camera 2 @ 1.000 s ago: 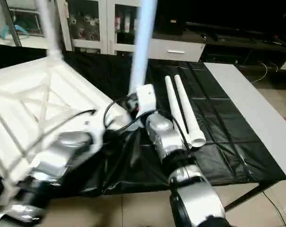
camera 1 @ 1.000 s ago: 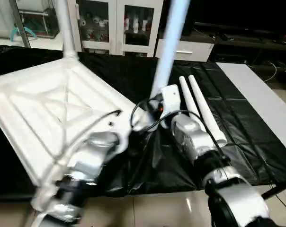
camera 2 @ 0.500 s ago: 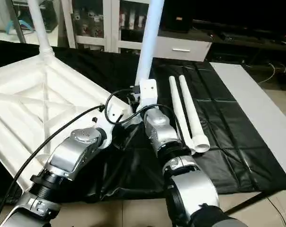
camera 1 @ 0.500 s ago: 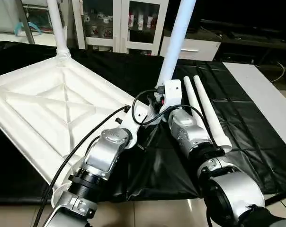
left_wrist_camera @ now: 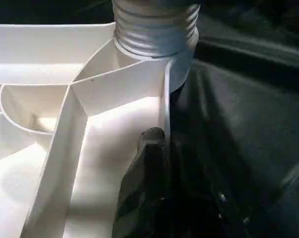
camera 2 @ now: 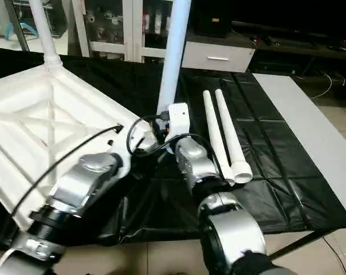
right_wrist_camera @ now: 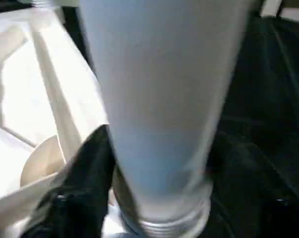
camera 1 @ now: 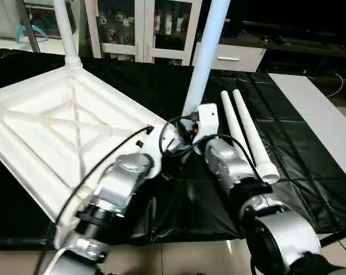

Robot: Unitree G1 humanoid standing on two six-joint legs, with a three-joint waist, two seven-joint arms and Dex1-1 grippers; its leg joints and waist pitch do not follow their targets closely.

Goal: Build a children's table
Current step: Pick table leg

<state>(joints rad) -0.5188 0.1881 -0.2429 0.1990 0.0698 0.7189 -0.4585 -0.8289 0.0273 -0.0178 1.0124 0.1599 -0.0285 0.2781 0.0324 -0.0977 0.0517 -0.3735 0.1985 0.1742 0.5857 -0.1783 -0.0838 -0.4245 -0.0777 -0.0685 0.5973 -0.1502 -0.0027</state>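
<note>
The tabletop [camera 1: 58, 132] lies upside down across the left half of the head view on a black sheet [camera 1: 299, 149], ribs up, with one leg [camera 1: 67, 34] standing in its far corner at upper left and another leg [camera 1: 206, 51] upright in the near corner at centre; two loose legs [camera 1: 244, 134] lie side by side on the sheet right of centre. The left gripper [left_wrist_camera: 147, 163] has its jaws pinched together on the tabletop's rim wall just below the centre leg's threaded base. The right gripper [right_wrist_camera: 154, 198] sits around that leg's lower end with one black finger [right_wrist_camera: 85, 178] beside it, and whether it grips the leg cannot be told.
</note>
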